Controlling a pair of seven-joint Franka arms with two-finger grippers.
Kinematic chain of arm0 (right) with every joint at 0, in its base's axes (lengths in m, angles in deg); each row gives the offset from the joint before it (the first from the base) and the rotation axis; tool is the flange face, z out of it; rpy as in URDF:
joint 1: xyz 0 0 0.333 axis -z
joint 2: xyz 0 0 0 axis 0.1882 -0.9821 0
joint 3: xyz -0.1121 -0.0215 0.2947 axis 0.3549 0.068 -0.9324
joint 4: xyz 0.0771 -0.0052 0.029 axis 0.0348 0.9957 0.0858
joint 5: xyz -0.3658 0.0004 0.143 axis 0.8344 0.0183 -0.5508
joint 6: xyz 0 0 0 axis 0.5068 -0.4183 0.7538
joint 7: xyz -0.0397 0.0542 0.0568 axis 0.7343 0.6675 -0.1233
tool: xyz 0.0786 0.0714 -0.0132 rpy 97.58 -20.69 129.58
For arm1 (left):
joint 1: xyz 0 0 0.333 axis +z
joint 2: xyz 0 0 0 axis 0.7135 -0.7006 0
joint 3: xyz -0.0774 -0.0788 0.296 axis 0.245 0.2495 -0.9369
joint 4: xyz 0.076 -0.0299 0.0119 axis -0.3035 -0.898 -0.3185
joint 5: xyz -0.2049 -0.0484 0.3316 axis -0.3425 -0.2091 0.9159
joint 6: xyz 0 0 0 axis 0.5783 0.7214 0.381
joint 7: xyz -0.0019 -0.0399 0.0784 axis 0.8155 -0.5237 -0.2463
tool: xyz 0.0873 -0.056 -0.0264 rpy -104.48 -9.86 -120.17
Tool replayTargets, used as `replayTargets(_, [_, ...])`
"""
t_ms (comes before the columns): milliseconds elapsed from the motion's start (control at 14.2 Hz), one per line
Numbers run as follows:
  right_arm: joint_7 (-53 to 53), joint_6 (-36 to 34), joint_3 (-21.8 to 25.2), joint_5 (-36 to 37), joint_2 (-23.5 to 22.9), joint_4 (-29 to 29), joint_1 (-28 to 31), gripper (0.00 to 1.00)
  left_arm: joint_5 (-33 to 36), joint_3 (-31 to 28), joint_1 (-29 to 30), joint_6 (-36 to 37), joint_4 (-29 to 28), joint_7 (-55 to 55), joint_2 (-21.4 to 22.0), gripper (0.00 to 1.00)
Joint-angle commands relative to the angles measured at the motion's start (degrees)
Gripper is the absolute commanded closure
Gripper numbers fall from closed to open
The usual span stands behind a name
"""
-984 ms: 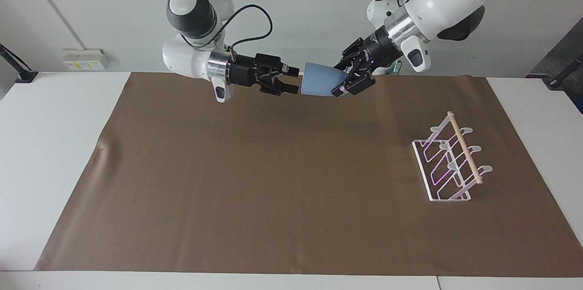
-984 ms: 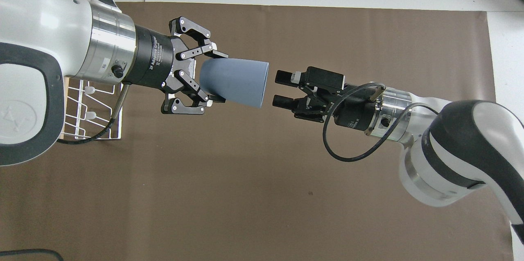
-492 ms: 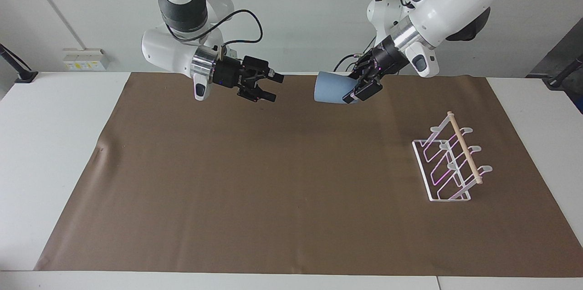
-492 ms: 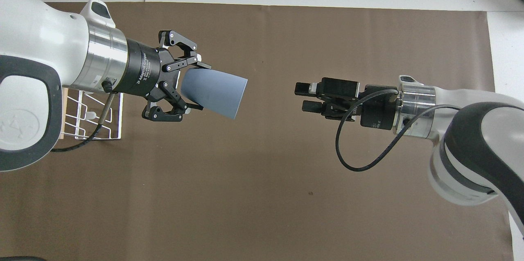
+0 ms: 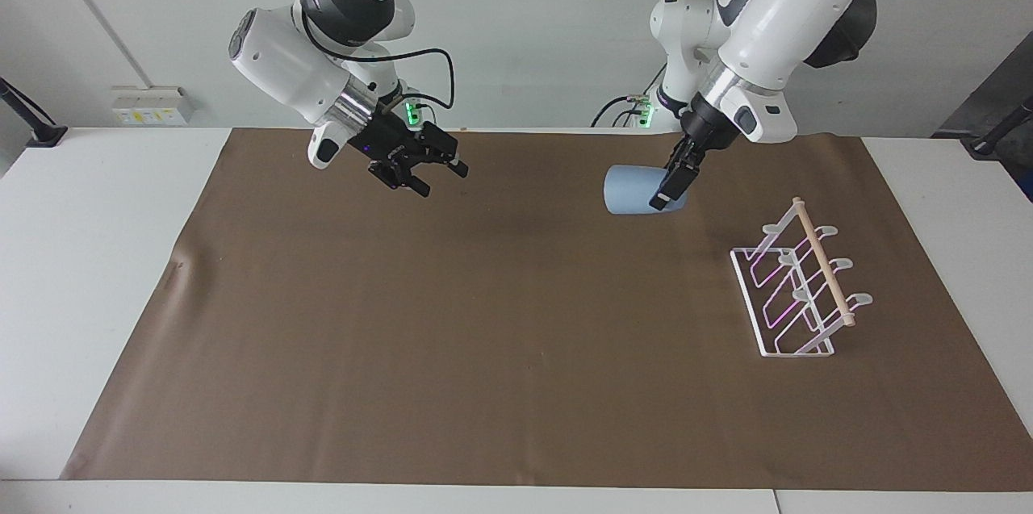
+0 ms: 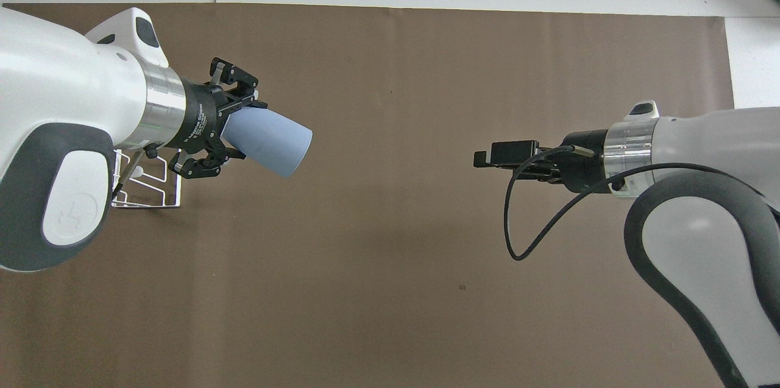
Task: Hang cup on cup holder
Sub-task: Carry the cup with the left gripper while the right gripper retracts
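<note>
My left gripper [image 5: 668, 193] is shut on the base end of the light-blue cup [image 5: 633, 190] and holds it tilted, mouth pointing toward the right arm's end, in the air over the brown mat. The cup also shows in the overhead view [image 6: 271, 143], with the left gripper [image 6: 242, 131] around it. The white wire cup holder [image 5: 795, 292] with its wooden dowel stands on the mat toward the left arm's end, apart from the cup. In the overhead view the cup holder [image 6: 152, 190] is mostly hidden under the left arm. My right gripper [image 5: 441, 179] is open and empty, raised over the mat [image 6: 487, 158].
A brown mat [image 5: 484, 336] covers most of the white table [image 5: 89, 256]. A black cable [image 6: 518, 223] loops from the right wrist. A white socket box [image 5: 149, 104] sits on the wall by the right arm's end.
The left gripper has carried the cup lower and toward the cup holder. The right gripper has drawn back from the cup toward the right arm's end and turned.
</note>
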Motion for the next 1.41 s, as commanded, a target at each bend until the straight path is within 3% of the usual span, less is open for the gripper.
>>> replayTargets(0, [3.06, -0.7, -0.31, 11.23, -0.56, -2.48, 1.02, 0.0, 5.82, 0.21, 1.51, -5.96, -6.43, 3.46, 3.47, 1.0])
replayTargets(422, [3.23, -1.05, -0.23, 32.7, -0.48, -2.57, 2.08, 0.0, 15.6, 0.21, 6.16, -13.97, -8.99, 12.76, 3.91, 1.0])
replayTargets(914, [6.66, -13.07, -0.23, 36.32, -0.39, -12.75, 7.7, 0.0, 25.87, 0.21, 10.99, -24.77, -12.93, 14.72, 4.0, 1.0])
replayTargets(1335, [6.75, -23.8, -0.14, 36.41, -0.47, -21.98, 10.87, 0.0, 39.67, 0.21, 14.6, -31.19, -16.54, 14.63, 2.86, 1.0])
